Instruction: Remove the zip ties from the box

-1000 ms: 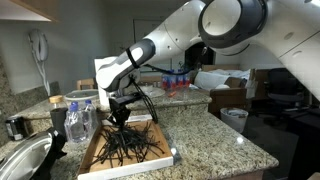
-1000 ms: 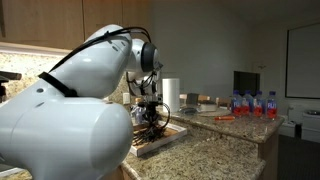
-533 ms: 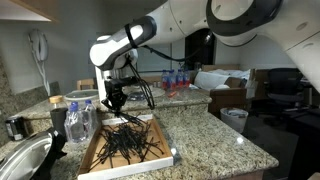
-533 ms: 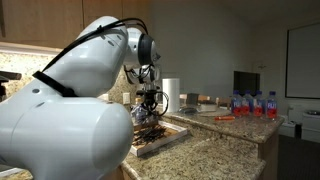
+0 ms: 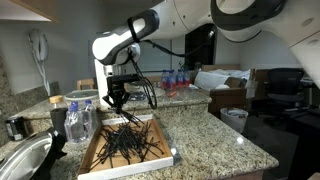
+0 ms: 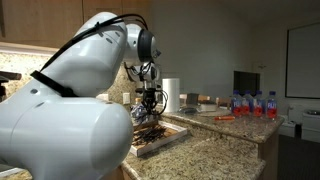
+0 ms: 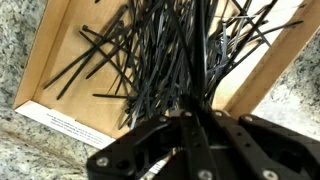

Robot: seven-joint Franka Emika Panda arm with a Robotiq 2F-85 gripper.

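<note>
Black wiry zip ties (image 7: 170, 60) over brown cardboard box (image 7: 70, 102)

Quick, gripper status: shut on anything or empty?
Gripper: closed, holding a bunch of zip ties, lifted above the box; more ties lie in the box.

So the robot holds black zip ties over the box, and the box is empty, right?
No. The gripper holds zip ties over the box, but the box is not empty: the wrist view shows many ties lying in it.
</note>
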